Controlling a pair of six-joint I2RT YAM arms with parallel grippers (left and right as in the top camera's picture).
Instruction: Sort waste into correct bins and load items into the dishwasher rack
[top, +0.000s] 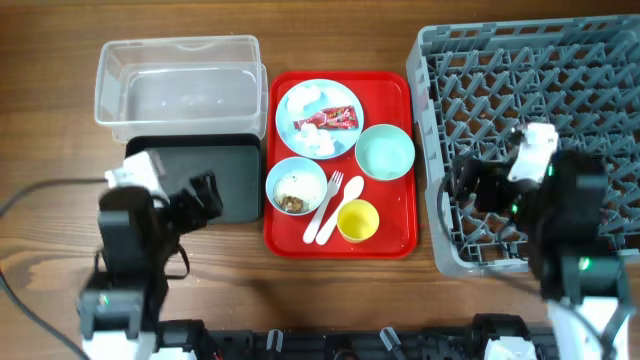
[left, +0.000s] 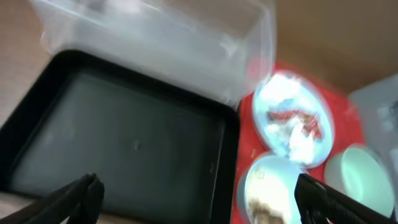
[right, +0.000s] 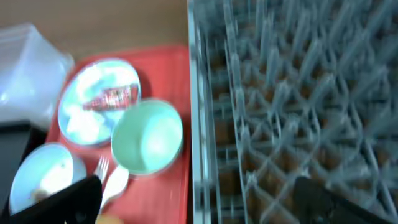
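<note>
Dishwasher rack (top: 530, 130) fills the right, nothing loaded. The right end effector (right: 196, 199) hangs at its left edge, spread wide, empty. Red tray (top: 392, 238) in the middle carries everything. Clear tub (top: 178, 85) sits far left and black tray (top: 225, 175) near left, with the left end effector (left: 199, 198) over it, wide open, empty. The risk as I see it: lift the plate (top: 318, 118) before clearing the wrapper (top: 327, 121) and tissues (top: 318, 144), and waste slides onto the tabletop (top: 330, 290).

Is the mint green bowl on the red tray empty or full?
Empty: the mint green round plastic bowl shows only a bare inside, both overhead and in the right wrist view.
</note>
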